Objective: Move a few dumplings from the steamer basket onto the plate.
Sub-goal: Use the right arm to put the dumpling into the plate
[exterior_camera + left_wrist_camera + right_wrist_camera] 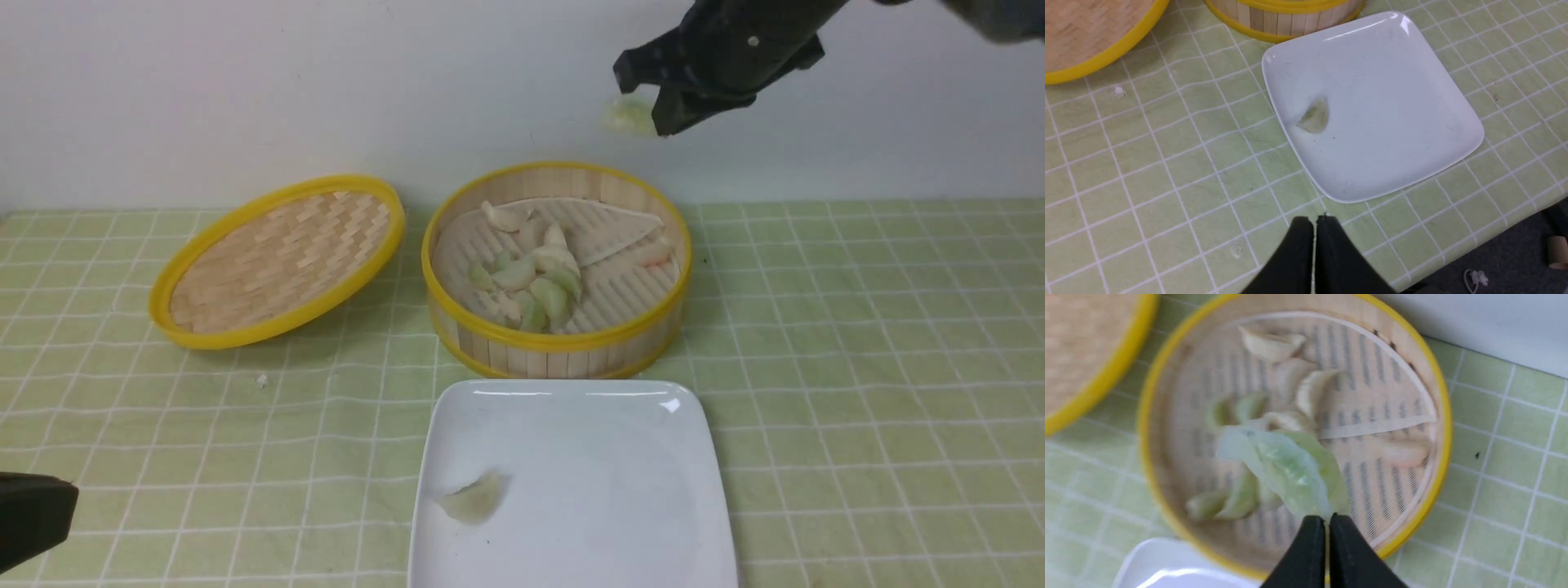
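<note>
The steamer basket (563,339) stands mid-table with several dumplings (535,282) on its slatted floor. The white square plate (620,506) lies in front of it with one dumpling (473,498) near its left side. My right gripper (649,110) is high above the basket's far right, shut on a pale green dumpling (627,116); in the right wrist view that dumpling (1286,473) hangs from the shut tips (1327,518) over the basket (1437,416). My left gripper (1314,222) is shut and empty, high above the cloth, well to the left of the plate.
The shallow woven lid (277,257) leans to the left of the basket. A small white crumb (261,380) lies on the green checked cloth. The white wall stands close behind the basket. The table's edge shows in the left wrist view (1494,241).
</note>
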You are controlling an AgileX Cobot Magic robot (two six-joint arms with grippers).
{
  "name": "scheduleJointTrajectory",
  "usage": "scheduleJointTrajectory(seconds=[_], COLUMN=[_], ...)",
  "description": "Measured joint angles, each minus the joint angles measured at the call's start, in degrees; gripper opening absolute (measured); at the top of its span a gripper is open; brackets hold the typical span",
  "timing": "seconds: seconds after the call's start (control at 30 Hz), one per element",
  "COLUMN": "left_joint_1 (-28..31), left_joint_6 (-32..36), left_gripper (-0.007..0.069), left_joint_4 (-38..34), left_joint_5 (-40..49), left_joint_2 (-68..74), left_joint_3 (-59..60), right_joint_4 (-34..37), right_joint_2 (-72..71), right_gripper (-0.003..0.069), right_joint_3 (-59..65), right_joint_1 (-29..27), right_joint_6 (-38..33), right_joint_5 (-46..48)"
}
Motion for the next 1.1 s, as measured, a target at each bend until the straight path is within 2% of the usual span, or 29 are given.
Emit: scheduleJointTrajectory(seconds=[0.3,0.33,0.43,0.47,0.57,0.77,0.83,0.87,0.9,0.97,1.03,1.1], left_joint_1=[0.0,0.0,0.0,0.0,0.0,0.0,0.0,0.0,0.0,0.0,0.0,0.0], left_joint_6=[0.5,0.5,0.5,0.5,0.5,0.5,0.6,0.6,0.6,0.6,0.6,0.6], left_gripper=[-0.0006,-0.0006,-0.0006,-0.0006,-0.0006,-0.0006,-0.0006,-0.0006,-0.0006,-0.0006,-0.0006,-0.0006], left_joint_4=[0.0,0.0,-0.1,-0.1,-0.1,0.0,0.1,0.1,0.1,0.5,0.8,1.0], left_joint_5=[-0.4,-1.0,-1.9,-2.3,-3.0,-3.0,-3.0,-3.1,-3.5,-4.6,-5.8,-7.1], left_joint_2=[0.0,0.0,0.0,0.0,0.0,0.0,0.0,0.0,0.0,0.0,0.0,0.0], left_joint_3=[0.0,0.0,0.0,0.0,0.0,0.0,0.0,0.0,0.0,0.0,0.0,0.0], right_joint_4=[8.1,9.0,10.0,10.4,10.6,10.6,10.6,10.6,10.3,9.9,8.9,8.0], right_joint_2=[-20.5,-22.3,-22.8,-21.9,-18.9,-14.8,-14.3,-14.3,-14.3,-14.6,-16.0,-18.6], right_gripper=[-0.0007,-0.0007,-0.0007,-0.0007,-0.0004,0.0075,0.0158,0.0174,0.0243,0.028,0.029,0.026], right_joint_3=[31.6,39.5,48.8,53.5,59.1,58.9,57.9,57.7,55.9,54.0,50.4,47.9], right_joint_1=[1.4,2.8,5.4,7.5,10.4,10.9,10.9,10.9,10.9,10.9,10.9,10.9], right_joint_6=[-4.4,-4.8,-5.2,-5.4,-5.4,-4.6,-4.5,-4.5,-4.5,-4.5,-4.0,-2.9], right_joint_5=[-0.8,-3.9,-10.3,-15.7,-24.9,-29.8,-29.7,-29.5,-27.5,-24.1,-18.9,-16.1])
